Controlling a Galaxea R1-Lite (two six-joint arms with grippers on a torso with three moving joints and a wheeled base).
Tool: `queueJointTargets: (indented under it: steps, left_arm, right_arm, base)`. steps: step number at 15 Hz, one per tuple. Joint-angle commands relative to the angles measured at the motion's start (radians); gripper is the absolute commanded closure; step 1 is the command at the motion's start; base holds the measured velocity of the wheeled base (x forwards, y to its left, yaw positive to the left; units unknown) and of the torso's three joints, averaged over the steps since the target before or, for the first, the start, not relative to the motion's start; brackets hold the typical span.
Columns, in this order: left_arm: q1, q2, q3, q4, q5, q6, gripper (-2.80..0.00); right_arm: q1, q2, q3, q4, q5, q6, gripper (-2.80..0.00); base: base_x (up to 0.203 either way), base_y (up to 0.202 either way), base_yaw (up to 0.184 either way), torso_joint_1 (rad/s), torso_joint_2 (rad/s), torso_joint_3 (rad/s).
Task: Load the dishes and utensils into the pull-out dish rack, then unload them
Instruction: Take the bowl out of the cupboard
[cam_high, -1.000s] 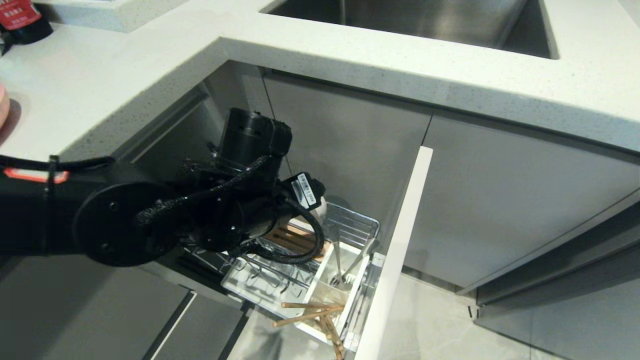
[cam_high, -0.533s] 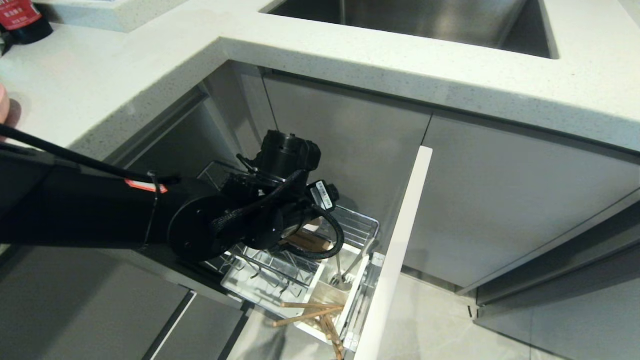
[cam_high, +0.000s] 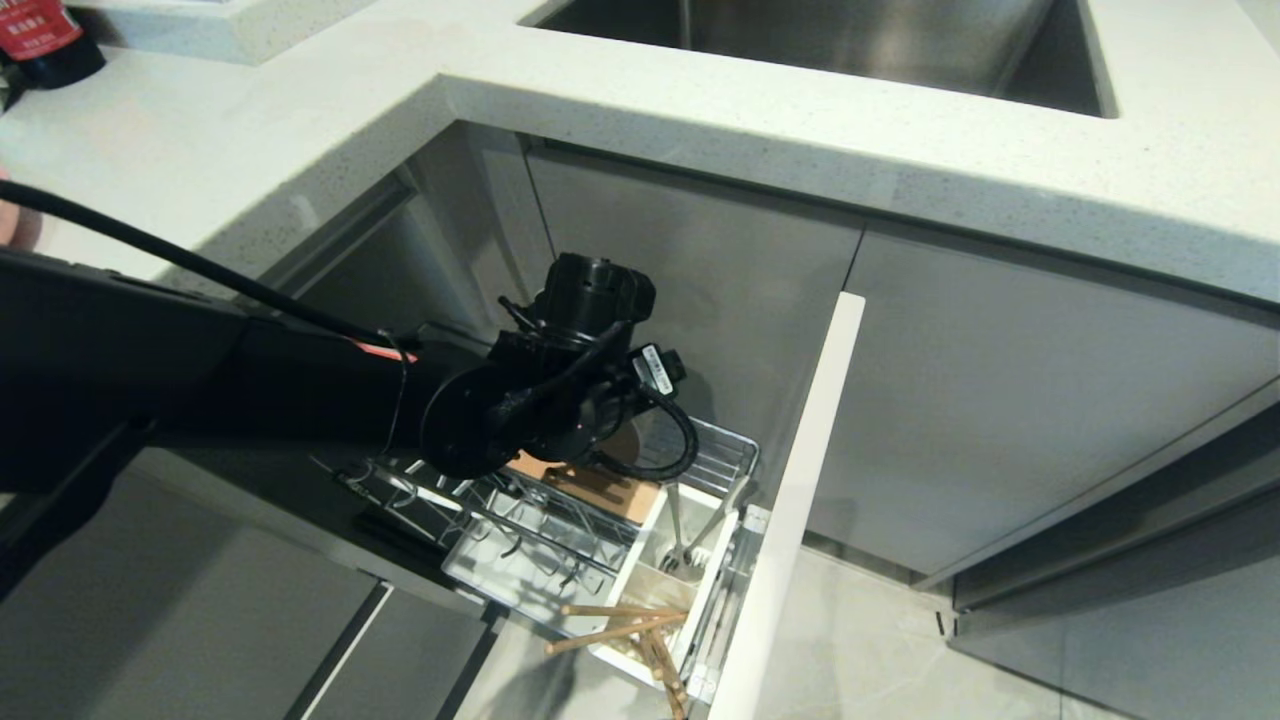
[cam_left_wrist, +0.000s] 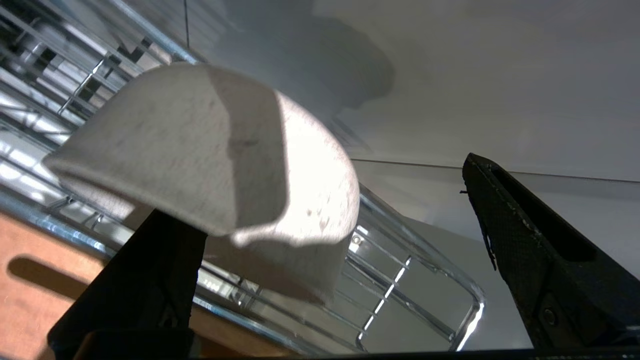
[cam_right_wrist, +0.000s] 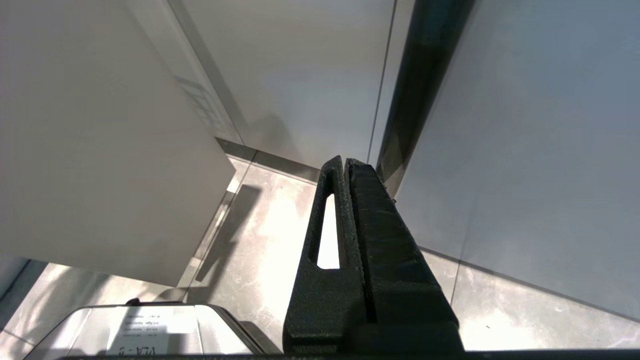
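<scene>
We have our left pincer (cam_left_wrist: 325, 260) reaching down into the pull-out dish rack (cam_high: 720, 450), its fingers (cam_left_wrist: 525, 240) spread wide; the small white bowl (cam_left_wrist: 200, 150) sits upturned on the chrome wires just beyond the wooden strip (cam_high: 600, 490), one finger under its rim, the other well apart, so nothing is gripped. Forks stand in the white caddy (cam_high: 650, 585); the wooden chopsticks (cam_high: 625, 625) lean out of its front compartment. We can see only a sliver of the pink plate. We judge the bowl step to be in hand, though whether setting down or picking up we cannot tell; a pick calls for closing on the rim, a release for backing out clear of the wires. Our right pincer (cam_right_wrist: 346, 170) hangs pressed together near the floor.
</scene>
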Motion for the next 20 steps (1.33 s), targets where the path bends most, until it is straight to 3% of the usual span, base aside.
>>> queueJointTargets:
  steps: [1,4,5,20]
  left_arm:
    - [0.006,0.010,-0.016,-0.002,0.003,0.012,-2.80]
    - [0.003,0.009,-0.015,-0.001,0.003,0.014,-2.80]
    - [0.000,0.009,-0.015,0.000,0.003,0.016,0.00]
    - [-0.011,-0.003,-0.020,0.001,0.002,0.025,0.00]
  right_arm:
    - [0.000,0.001,0.000,-0.001,0.000,0.000,0.00]
    - [0.000,0.001,0.000,-0.001,0.000,0.000,0.00]
    - [0.000,0.001,0.000,-0.001,0.001,0.000,0.00]
    - [0.000,0.001,0.000,-0.001,0.000,0.000,0.00]
  base:
    - [0.000,0.000,0.000,0.000,0.00,0.000]
    - [0.000,0.000,0.000,0.000,0.00,0.000]
    - [0.000,0.000,0.000,0.000,0.00,0.000]
    - [0.000,0.000,0.000,0.000,0.00,0.000]
